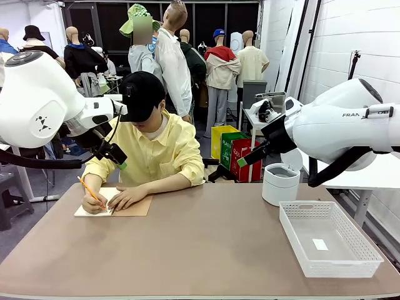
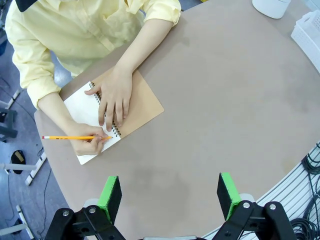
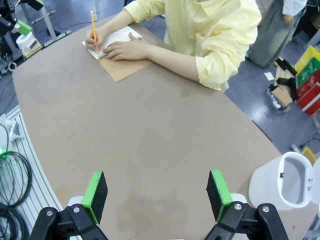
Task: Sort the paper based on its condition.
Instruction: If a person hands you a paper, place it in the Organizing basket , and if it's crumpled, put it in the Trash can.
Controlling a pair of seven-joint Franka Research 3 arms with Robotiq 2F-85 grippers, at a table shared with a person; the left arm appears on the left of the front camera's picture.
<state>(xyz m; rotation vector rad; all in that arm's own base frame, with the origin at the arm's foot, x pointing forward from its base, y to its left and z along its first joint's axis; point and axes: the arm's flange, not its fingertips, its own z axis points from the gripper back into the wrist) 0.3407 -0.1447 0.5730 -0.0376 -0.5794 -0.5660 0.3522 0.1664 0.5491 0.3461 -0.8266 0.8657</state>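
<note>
- The paper (image 2: pixel 82 107) is a white page pinned under the person's hand (image 2: pixel 114 97), beside a brown notebook cover (image 2: pixel 145 102), at the table's (image 2: pixel 225 100) far left.
- It is probably light, floppy and easily creased, so pinch a free edge.
- The left gripper (image 2: pixel 169 194) and right gripper (image 3: pixel 157 192) both have their jaws spread wide, holding nothing.

Notebook page (image 2: pixel 80 107) partly under person's hands (image 2: pixel 115 95)

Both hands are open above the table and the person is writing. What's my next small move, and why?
Probably hold both hands in place. The left hand and right hand hang open over bare table, while the person writes with a pencil on the notebook, a palm resting on it. Reaching in would likely bump them.
</note>
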